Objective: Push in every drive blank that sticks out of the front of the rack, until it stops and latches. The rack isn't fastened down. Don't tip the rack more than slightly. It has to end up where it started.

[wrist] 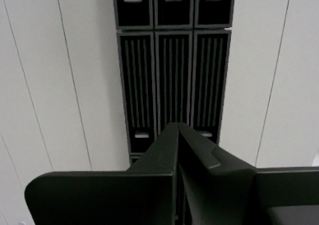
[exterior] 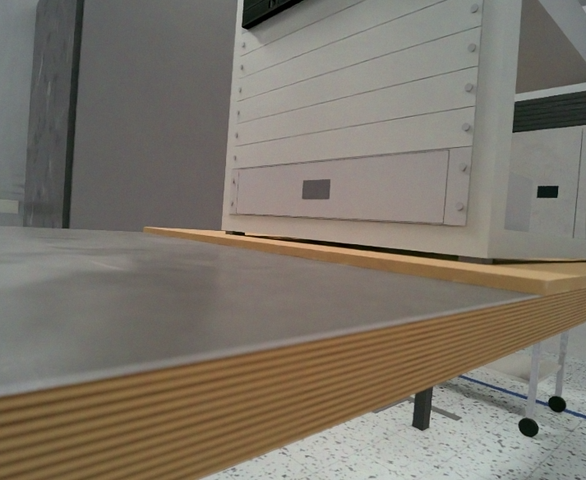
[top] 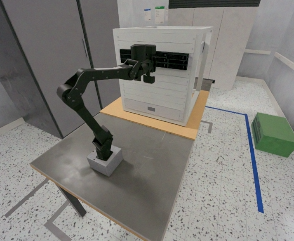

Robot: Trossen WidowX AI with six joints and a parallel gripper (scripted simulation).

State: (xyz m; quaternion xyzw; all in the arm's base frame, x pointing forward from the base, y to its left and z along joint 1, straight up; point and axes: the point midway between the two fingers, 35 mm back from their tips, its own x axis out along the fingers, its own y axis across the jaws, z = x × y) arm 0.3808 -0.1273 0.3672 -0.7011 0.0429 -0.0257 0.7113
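Observation:
The white rack (top: 154, 90) (exterior: 355, 111) stands upright on its feet on the wooden board. Black drive blanks in three rows cross its upper front; they show in the top view on both sides of the gripper, and in the wrist view as three columns, with one middle blank (wrist: 174, 77) above the fingertips. My gripper (top: 153, 61) (wrist: 176, 129) is shut and empty, pointing at the bank, its tips over the lower part of the middle column. Contact and which blanks stick out cannot be told. The arm hides part of the bank.
The wooden board (top: 110, 112) (exterior: 520, 281) lies on the grey table (top: 152, 166) (exterior: 179, 310). The arm's base block (top: 107, 166) stands on the table. A tall grey cabinet (top: 51, 51) is at the left. A green box (top: 276, 134) is on the floor at the right.

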